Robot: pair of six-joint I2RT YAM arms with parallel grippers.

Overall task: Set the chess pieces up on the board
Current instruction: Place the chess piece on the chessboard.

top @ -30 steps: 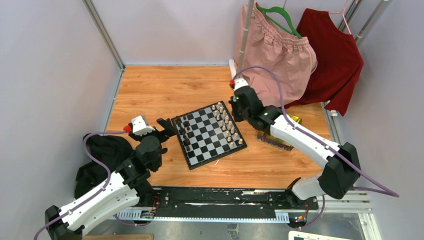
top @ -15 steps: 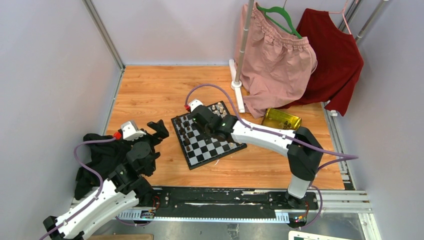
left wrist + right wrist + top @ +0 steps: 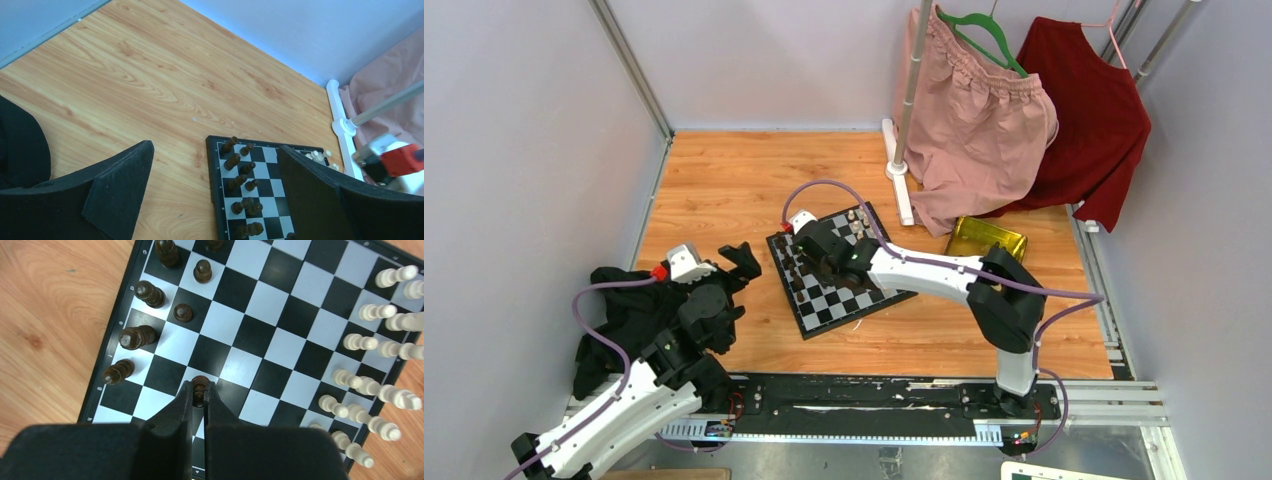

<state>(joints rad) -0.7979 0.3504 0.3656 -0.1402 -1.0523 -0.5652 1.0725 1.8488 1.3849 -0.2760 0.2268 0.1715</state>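
The board (image 3: 824,305) lies tilted on the wooden table. In the right wrist view, several dark chess pieces (image 3: 134,337) stand in two files along the left edge of the board (image 3: 280,315). My right gripper (image 3: 199,386) hangs over the board near that dark side, shut on one small dark piece (image 3: 200,381) that shows between its fingertips. My left gripper (image 3: 215,147) is open with nothing in it, over bare wood just left of the board (image 3: 265,172). Dark pieces (image 3: 235,160) show between its fingers. From above, that left gripper (image 3: 729,270) sits beside the board's left corner.
Cream-white pieces (image 3: 370,342) line the board's right edge. A gold tray (image 3: 987,238) lies right of the board. A black cloth (image 3: 629,315) is heaped by the left arm. A rack pole (image 3: 911,85) holds a pink garment (image 3: 984,120) and a red one (image 3: 1089,110).
My right arm swung from the gold tray side across to the board's dark-piece side, staying shut. My left gripper drew back a little to the left and stayed open.
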